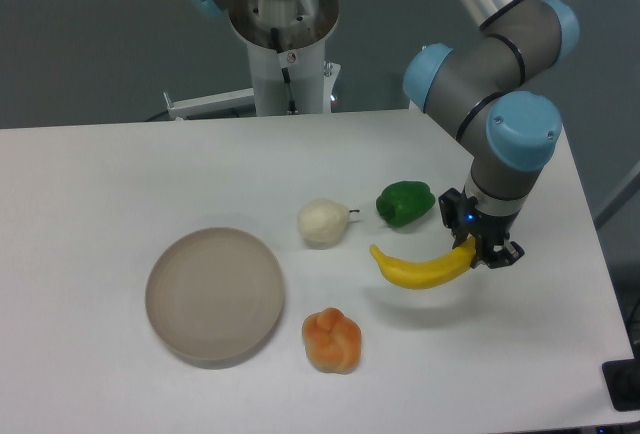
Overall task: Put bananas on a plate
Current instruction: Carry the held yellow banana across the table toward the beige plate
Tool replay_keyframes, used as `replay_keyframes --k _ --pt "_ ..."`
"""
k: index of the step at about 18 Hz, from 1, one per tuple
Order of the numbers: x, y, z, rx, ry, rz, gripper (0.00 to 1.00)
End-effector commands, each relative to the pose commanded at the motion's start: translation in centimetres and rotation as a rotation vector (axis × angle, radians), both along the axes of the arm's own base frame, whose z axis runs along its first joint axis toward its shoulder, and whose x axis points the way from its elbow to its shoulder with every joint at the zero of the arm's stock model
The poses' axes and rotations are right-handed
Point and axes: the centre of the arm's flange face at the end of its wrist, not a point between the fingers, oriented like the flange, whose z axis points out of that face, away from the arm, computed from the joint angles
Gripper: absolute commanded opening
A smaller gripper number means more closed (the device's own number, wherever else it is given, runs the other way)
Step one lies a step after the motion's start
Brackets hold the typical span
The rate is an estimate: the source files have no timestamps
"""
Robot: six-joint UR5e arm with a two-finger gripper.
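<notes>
From your fixed camera: the gripper (478,246) is clamped on the right end of the banana (422,268) and holds it just above the table (90,174) – you can see its shadow underneath, toward the right edge. The plate (215,295) sits well apart, nearer the front-left. Between them – a pale pear (323,222), a green pepper (405,203) and an orange lumpy fruit (332,340).
</notes>
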Motion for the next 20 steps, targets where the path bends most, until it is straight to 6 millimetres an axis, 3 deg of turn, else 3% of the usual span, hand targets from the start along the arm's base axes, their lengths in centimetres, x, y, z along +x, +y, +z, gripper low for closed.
replay_keyframes --k 8,12,17,19,20 --pt "0.9 1.1 -0.1 0.004 -0.005 0.02 0.11" --pt "4.2 3.8 0.0 0.019 -0.013 0.075 0.1" --pt "10.8 7.4 0.9 0.031 -0.017 0.098 0.1" --pt "18.0 9.6 1.3 0.036 -0.03 0.094 0.11" --pt "20.5 10.6 1.2 0.036 -0.034 0.088 0.11"
